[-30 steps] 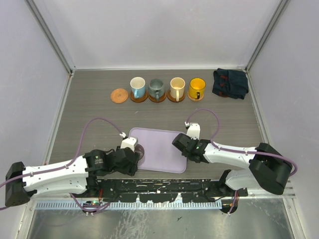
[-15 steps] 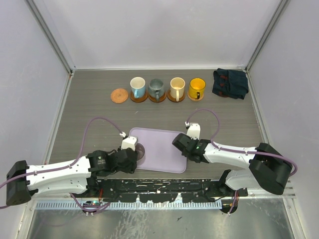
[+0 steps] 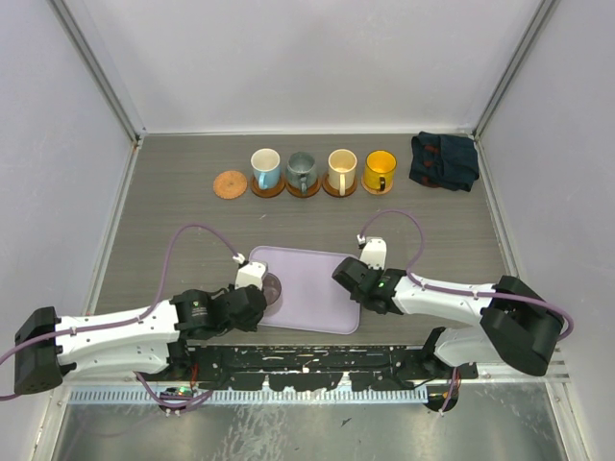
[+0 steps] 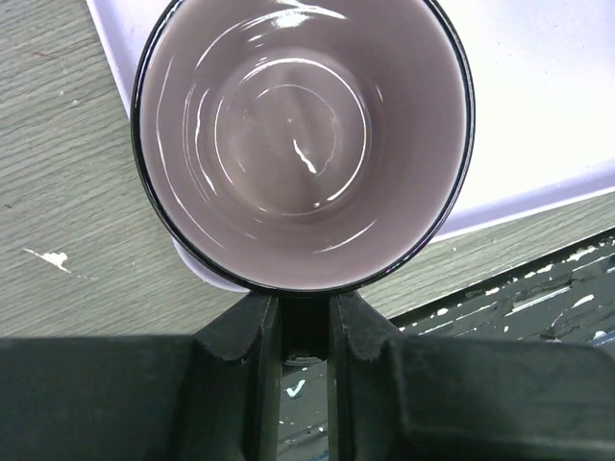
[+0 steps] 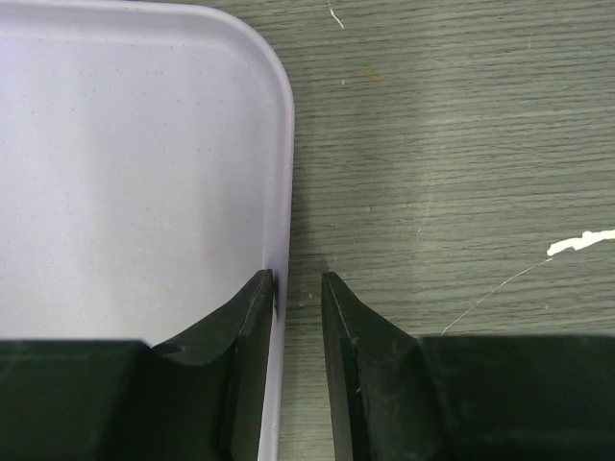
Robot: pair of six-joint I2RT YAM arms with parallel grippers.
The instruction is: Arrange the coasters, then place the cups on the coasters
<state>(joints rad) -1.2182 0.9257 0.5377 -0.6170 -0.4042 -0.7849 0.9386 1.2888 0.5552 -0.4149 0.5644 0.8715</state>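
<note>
A mauve cup (image 4: 303, 125) stands upright at the left end of the lavender tray (image 3: 317, 293), small and dark in the top view (image 3: 273, 287). My left gripper (image 4: 303, 303) is shut on its handle, one finger on each side. At the back, the light blue cup (image 3: 265, 168), grey-green cup (image 3: 302, 171), cream cup (image 3: 341, 169) and orange-yellow cup (image 3: 380, 170) each sit on a coaster. One bare coaster (image 3: 230, 183) lies left of them. My right gripper (image 5: 299, 280) straddles the tray's right rim (image 5: 281, 192), open, with a gap on the outer side.
A dark blue cloth (image 3: 444, 159) lies bunched at the back right. Grey walls close in the table on three sides. A black rail (image 3: 307, 365) runs along the near edge beside the arm bases.
My left gripper's jaws have closed in from wide apart onto the mauve cup's handle, and the left arm has edged slightly towards the tray. The right arm has not moved.
</note>
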